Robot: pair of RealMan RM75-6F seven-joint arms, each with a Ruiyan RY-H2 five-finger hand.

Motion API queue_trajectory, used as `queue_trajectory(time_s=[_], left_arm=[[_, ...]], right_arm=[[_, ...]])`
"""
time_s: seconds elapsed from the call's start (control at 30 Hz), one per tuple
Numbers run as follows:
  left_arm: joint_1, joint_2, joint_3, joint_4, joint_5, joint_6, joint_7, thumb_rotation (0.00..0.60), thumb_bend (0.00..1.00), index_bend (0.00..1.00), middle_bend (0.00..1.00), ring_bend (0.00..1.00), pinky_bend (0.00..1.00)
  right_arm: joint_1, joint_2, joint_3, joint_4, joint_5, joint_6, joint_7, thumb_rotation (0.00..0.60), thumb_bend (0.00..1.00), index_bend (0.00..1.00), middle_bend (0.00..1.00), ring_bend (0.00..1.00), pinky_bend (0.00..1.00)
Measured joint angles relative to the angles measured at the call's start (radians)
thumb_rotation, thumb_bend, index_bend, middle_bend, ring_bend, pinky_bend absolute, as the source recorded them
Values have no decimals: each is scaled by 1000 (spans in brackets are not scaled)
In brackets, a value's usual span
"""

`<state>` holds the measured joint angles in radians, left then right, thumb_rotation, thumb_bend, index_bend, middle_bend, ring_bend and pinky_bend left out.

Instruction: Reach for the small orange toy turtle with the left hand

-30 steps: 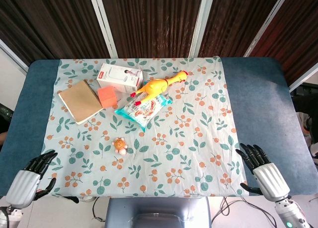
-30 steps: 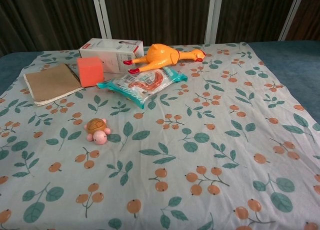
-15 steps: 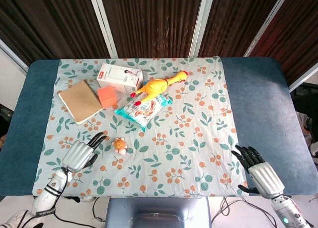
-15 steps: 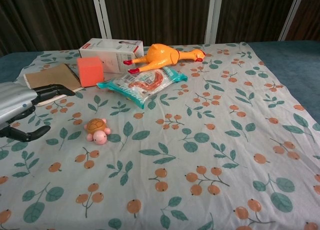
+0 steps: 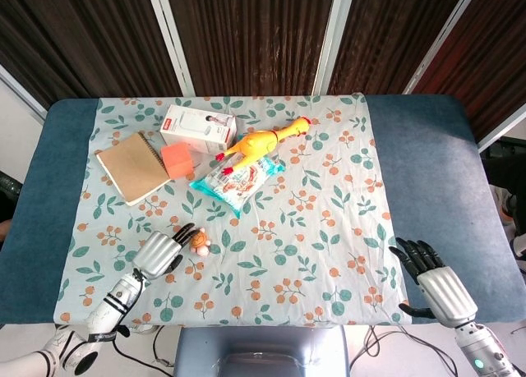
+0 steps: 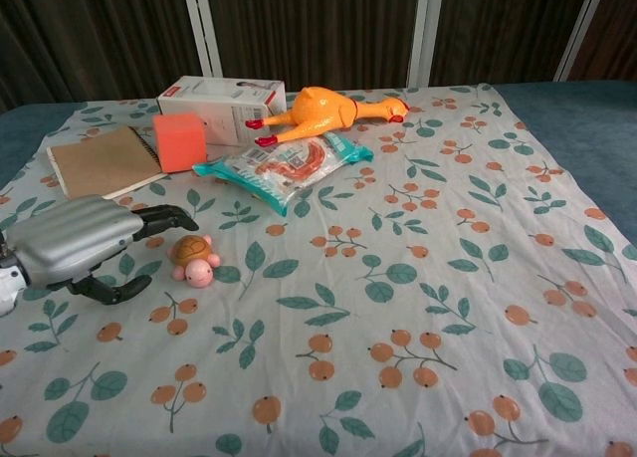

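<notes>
The small orange toy turtle (image 5: 198,241) (image 6: 193,258) with a pink head lies on the floral cloth at front left. My left hand (image 5: 159,252) (image 6: 85,248) is just to its left, fingers spread and open, their tips right beside the shell; I cannot tell whether they touch it. Nothing is held. My right hand (image 5: 436,282) hangs open over the table's front right part and shows only in the head view.
At the back left lie a brown notebook (image 5: 131,166), an orange block (image 5: 178,158), a white box (image 5: 197,128), a yellow rubber chicken (image 5: 265,140) and a snack packet (image 5: 237,177). The floral cloth (image 5: 329,221) covers a blue table (image 5: 427,163).
My left hand has moved right and forward from the table's front left corner to just beside the turtle. The right hand has barely shifted.
</notes>
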<state>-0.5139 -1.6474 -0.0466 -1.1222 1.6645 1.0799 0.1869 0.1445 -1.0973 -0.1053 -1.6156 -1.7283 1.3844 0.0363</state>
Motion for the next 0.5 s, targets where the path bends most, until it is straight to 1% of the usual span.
queue_trajectory(time_s=[0.27, 0.5], left_arm=[[-24, -34, 7, 43, -38, -21, 14, 600, 446, 256, 211, 957, 1000], [-43, -52, 23, 50, -27, -6, 1, 600, 443, 261, 216, 958, 1000]], right_arm=[[2, 10, 1, -11, 17, -13, -2, 600, 177, 0, 0, 0, 0], [0, 12, 2, -17, 19, -12, -6, 600, 177, 0, 0, 0, 0]])
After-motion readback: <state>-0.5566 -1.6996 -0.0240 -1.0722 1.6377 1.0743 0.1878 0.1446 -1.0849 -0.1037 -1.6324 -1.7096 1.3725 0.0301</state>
